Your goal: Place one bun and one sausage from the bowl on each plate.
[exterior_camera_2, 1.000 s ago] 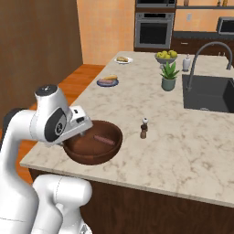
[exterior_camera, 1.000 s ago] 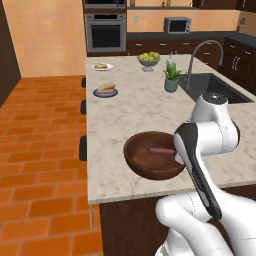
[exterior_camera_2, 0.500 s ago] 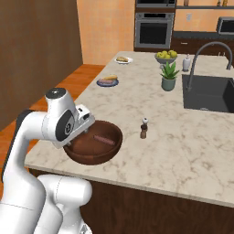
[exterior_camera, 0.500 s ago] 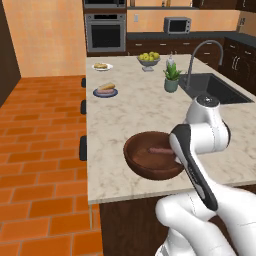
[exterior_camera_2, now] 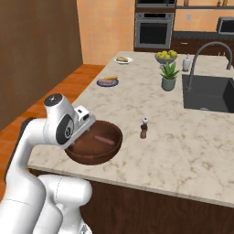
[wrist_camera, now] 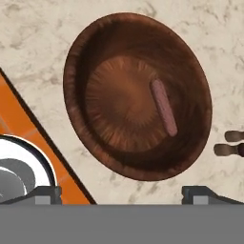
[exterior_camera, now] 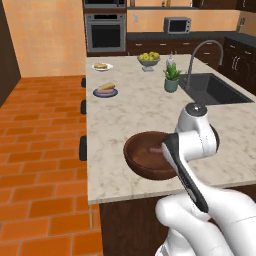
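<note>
The dark reddish-brown bowl sits near the counter's front edge. One pinkish sausage lies inside it, right of centre in the hand view. My gripper hovers above the bowl's near rim, open, with nothing between its fingertips. Far back on the counter, the dark blue-grey plate carries a bun with a sausage beside it. Beyond it, the white plate carries a bun.
A small pepper mill stands just right of the bowl. A potted plant, a grey fruit bowl and the sink with its faucet lie farther back on the right. The counter's left edge drops to an orange tiled floor.
The arm has shifted slightly above the bowl, its upper joint sinking a little. The gripper stays open; bowl, sausage and plates have not moved.
</note>
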Robot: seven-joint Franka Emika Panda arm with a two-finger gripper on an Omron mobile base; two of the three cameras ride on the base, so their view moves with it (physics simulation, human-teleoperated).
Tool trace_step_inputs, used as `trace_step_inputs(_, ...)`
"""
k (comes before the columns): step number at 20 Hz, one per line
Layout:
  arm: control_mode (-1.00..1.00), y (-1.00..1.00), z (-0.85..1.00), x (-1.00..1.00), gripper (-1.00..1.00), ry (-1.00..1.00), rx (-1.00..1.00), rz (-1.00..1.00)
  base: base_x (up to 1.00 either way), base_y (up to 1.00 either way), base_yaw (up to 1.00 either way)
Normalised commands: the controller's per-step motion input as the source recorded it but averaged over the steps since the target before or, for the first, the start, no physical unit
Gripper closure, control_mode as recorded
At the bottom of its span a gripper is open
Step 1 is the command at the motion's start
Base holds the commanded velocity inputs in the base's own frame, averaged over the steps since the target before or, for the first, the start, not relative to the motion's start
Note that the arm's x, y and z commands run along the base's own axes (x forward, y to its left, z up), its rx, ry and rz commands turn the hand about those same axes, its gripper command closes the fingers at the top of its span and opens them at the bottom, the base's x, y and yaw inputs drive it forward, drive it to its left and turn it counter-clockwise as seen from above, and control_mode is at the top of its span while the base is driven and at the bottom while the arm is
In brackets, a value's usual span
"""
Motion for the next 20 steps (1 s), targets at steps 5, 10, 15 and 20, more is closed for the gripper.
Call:
trace_step_inputs(5, -1.00, -0.02, -0.02, 0.46, -1.00, 0.00, 0.00, 0.00, 0.00, 0.00, 0.00)
trace_step_inputs(10, -1.00, -0.11, -0.26, 0.69, -1.00, 0.00, 0.00, 0.05, 0.00, 0.00, 0.00)
trace_step_inputs(15, -1.00, -0.05, -0.45, 0.72, -1.00, 0.00, 0.00, 0.07, 0.00, 0.00, 0.00)
trace_step_inputs(20, -1.00, 0.00, -0.66, 0.58, -1.00, 0.00, -0.02, 0.05, 0.00, 0.00, 0.00)
